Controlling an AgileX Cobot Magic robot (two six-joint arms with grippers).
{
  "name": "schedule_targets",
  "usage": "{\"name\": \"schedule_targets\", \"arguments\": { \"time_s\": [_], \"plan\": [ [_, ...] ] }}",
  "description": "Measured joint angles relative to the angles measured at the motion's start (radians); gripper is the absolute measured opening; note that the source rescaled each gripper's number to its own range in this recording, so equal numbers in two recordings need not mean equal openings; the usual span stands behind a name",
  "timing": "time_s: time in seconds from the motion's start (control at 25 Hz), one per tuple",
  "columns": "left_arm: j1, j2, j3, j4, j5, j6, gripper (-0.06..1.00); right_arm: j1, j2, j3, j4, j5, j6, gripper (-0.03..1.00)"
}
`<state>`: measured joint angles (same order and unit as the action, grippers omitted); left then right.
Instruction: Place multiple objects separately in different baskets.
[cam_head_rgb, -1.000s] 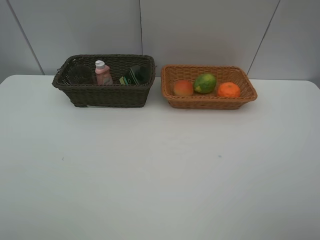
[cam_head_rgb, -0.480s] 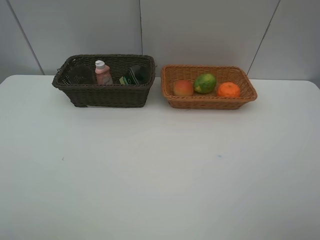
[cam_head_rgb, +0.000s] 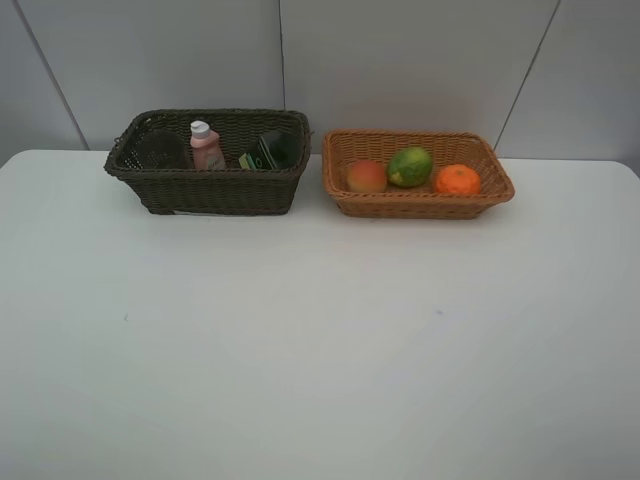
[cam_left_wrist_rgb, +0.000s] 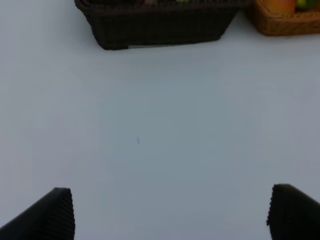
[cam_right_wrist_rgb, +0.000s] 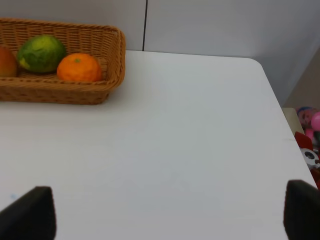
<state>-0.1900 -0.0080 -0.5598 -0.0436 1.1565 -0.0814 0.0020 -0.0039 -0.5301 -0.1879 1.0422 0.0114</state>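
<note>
The dark brown basket (cam_head_rgb: 205, 190) stands at the back left and holds the pink bottle with white cap (cam_head_rgb: 206, 147), the dark green box (cam_head_rgb: 270, 151) and the translucent cup (cam_head_rgb: 160, 150), which is hard to make out. The light tan basket (cam_head_rgb: 420, 203) at the back right holds the peach (cam_head_rgb: 366, 176), the green fruit (cam_head_rgb: 410, 166) and the orange (cam_head_rgb: 457, 180). Neither arm shows in the high view. My left gripper (cam_left_wrist_rgb: 170, 212) is open and empty above the bare table. My right gripper (cam_right_wrist_rgb: 167, 215) is open and empty too.
The white table (cam_head_rgb: 320, 340) runs to a grey wall behind the baskets. In the right wrist view the table's rounded far corner (cam_right_wrist_rgb: 257, 62) and side edge show, with toys (cam_right_wrist_rgb: 310, 135) on the floor beyond it.
</note>
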Motion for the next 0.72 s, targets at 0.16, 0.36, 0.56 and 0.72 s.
{"name": "schedule_targets", "arguments": {
  "time_s": [0.16,0.36,0.56,0.72],
  "plan": [
    [0.000,0.000,0.034,0.003,-0.077,0.013,1.00,0.000,0.000,0.000,0.000,0.000,0.000,0.98],
    [0.000,0.000,0.055,0.026,-0.091,0.014,1.00,0.000,0.000,0.000,0.000,0.000,0.000,0.98],
    [0.000,0.000,0.055,0.026,-0.091,0.014,1.00,0.000,0.000,0.000,0.000,0.000,0.000,0.98],
    [0.017,0.000,0.055,0.026,-0.091,0.014,1.00,0.000,0.000,0.000,0.000,0.000,0.000,0.98]
  ]
}}
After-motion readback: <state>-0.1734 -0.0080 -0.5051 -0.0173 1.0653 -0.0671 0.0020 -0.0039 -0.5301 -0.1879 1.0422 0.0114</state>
